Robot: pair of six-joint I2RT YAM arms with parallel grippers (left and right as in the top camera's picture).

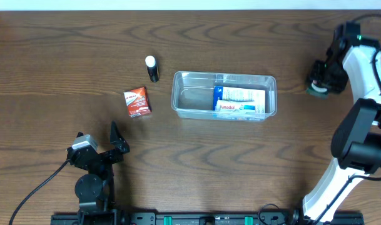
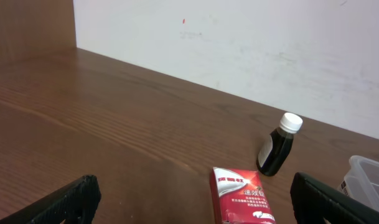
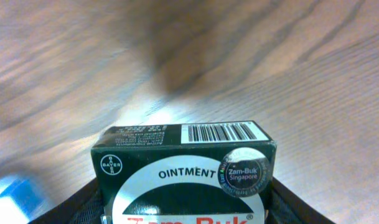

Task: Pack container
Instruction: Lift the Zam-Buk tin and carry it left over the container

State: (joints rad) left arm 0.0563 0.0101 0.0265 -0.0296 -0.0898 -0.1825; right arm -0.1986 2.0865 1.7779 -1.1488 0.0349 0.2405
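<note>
The clear plastic container (image 1: 224,95) sits at the table's centre with a blue and white Panadol box (image 1: 240,102) inside; its corner shows in the left wrist view (image 2: 366,177). A red box (image 1: 137,102) and a small dark bottle with a white cap (image 1: 152,69) lie left of it, also in the left wrist view as red box (image 2: 242,196) and bottle (image 2: 277,146). My left gripper (image 2: 189,202) is open and empty, just short of the red box. My right gripper (image 1: 318,81) is shut on a dark green ointment box (image 3: 184,171), right of the container.
A white wall (image 2: 239,43) rises behind the table's far edge. A black cable (image 1: 34,187) runs from the left gripper's camera to the front left.
</note>
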